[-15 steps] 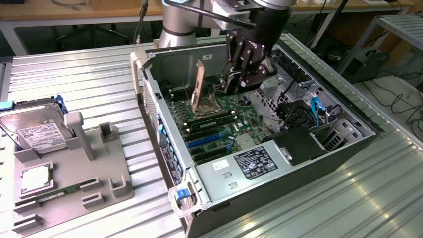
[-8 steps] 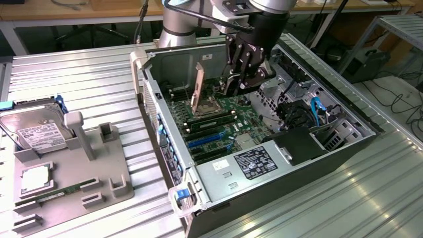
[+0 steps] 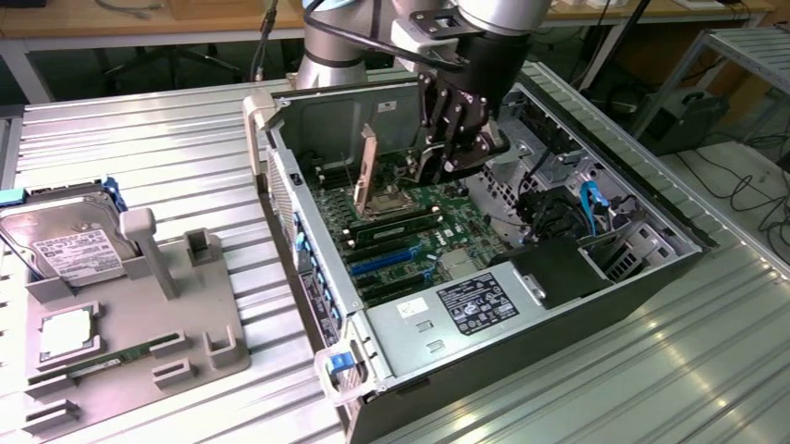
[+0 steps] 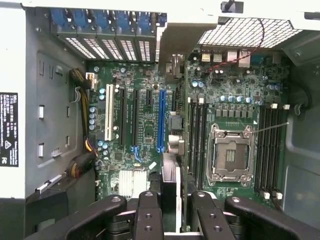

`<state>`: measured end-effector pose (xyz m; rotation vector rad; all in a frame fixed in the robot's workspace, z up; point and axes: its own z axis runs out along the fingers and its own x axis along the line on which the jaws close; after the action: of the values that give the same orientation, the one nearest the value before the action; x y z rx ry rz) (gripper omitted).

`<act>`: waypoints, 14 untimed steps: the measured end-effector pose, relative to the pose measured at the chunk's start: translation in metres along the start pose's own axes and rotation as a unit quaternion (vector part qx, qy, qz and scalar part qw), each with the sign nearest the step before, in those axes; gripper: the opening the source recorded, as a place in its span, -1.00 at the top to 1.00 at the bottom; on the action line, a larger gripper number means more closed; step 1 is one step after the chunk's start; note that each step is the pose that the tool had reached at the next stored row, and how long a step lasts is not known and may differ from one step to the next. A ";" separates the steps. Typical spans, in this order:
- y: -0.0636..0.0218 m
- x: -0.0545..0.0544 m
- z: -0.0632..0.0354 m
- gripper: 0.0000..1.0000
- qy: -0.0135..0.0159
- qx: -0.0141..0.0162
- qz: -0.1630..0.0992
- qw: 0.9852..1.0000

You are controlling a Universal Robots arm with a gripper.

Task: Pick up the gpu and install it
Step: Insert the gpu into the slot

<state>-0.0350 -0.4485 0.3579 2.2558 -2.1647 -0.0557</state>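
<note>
I have the gripper [image 4: 170, 200] down inside the open case [image 3: 370, 347], fingers [image 4: 148, 205] part-closed and pinching the gpu [image 4: 172, 170] on its thin edge. The card hangs over the motherboard [image 4: 140, 145], not yet in any slot. In the wrist view it is edge-on, its long axis running straight away from the fingers toward the rear wall with the slot covers [image 4: 105, 45]. The far end is blurred, so I only judge that the bracket leads that way. It lies roughly parallel to the blue slot [image 4: 161, 120], but looks to sit beside it, on the memory-slot [image 4: 196, 140] side. That is my main worry: pressing down while offset would land the edge connector on board components instead of in the slot. The card's upright metal bracket stands near the gripper in the exterior view. With such a narrow pinch, any tilt on contact could also twist the card in the fingers.
</note>
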 end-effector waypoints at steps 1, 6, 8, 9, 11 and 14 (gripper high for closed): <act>0.0008 0.000 0.0019 0.44 0.000 0.000 0.002 1.000; 0.0021 -0.003 0.0114 0.44 0.000 0.000 0.018 1.000; 0.0030 -0.004 0.0151 0.44 0.000 0.000 0.018 1.000; 0.0035 -0.004 0.0169 0.44 0.000 0.000 0.018 1.000; 0.0059 -0.004 0.0206 0.44 0.000 0.000 0.018 1.000; 0.0111 -0.004 0.0273 0.44 0.000 0.000 0.018 1.000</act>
<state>-0.0473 -0.4446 0.3311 2.2157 -2.2059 -0.0553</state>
